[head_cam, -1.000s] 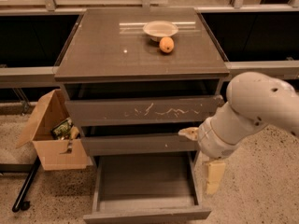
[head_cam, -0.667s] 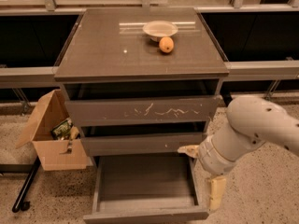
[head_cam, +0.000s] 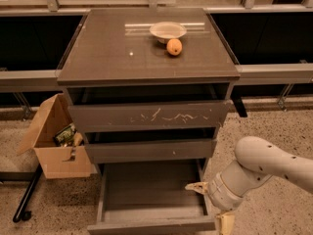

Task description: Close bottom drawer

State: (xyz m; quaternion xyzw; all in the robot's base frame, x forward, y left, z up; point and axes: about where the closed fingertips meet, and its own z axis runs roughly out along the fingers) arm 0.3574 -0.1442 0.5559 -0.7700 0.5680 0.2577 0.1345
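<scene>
Currently the bottom drawer (head_cam: 146,226) of the cabinet (head_cam: 98,58) is pulled out at floor level, showing its shallow grey inside, below two drawers that are each slightly open. The gripper (head_cam: 209,205) sits at this drawer's right front corner, jaws spread, with one finger (head_cam: 195,186) over the right side wall and the other pointing down. On the cabinet top are a bowl (head_cam: 167,31) and, just beside it, an orange (head_cam: 174,47).

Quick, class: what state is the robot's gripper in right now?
Gripper: open, holding nothing, at the right front corner of the pulled-out bottom drawer.
</scene>
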